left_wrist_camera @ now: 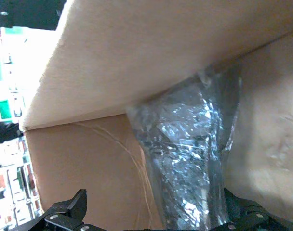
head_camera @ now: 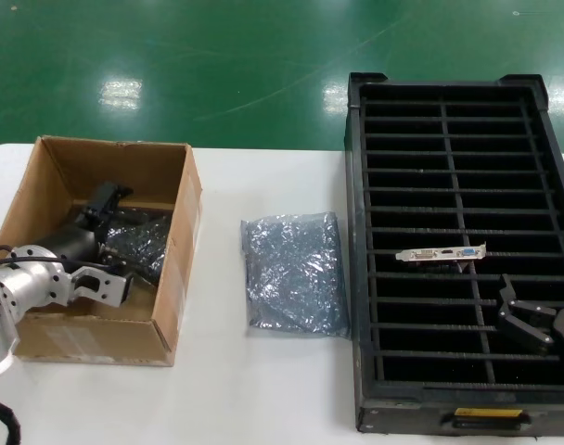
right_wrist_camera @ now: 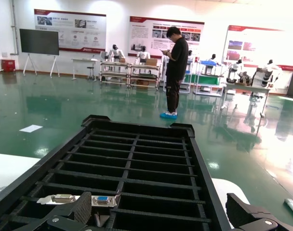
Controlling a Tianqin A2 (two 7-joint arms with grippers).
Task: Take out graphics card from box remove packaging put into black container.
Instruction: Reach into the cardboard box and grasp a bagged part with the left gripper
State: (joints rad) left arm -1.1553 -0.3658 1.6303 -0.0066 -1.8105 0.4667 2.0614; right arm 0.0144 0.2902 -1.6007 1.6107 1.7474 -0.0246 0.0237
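Observation:
The brown cardboard box (head_camera: 175,269) stands at the table's left. My left gripper (head_camera: 108,206) reaches inside it, open, its fingers (left_wrist_camera: 69,211) either side of a crinkly silver packaging bag (left_wrist_camera: 185,168) leaning against the box wall (left_wrist_camera: 137,57); what the bag holds is hidden. Another packaging bag (head_camera: 294,273) lies flat on the table between the box and the black container (head_camera: 356,232). A graphics card (head_camera: 442,253) stands in one of the container's slots, its silver bracket (right_wrist_camera: 84,199) showing a blue port. My right gripper (head_camera: 528,320) hovers open over the container's near right slots, holding nothing.
The white table (head_camera: 226,389) ends just behind the box and container, with green floor (head_camera: 217,65) beyond. A person (right_wrist_camera: 176,72) stands far off in the hall. The container carries a yellow label (head_camera: 488,413) on its near end.

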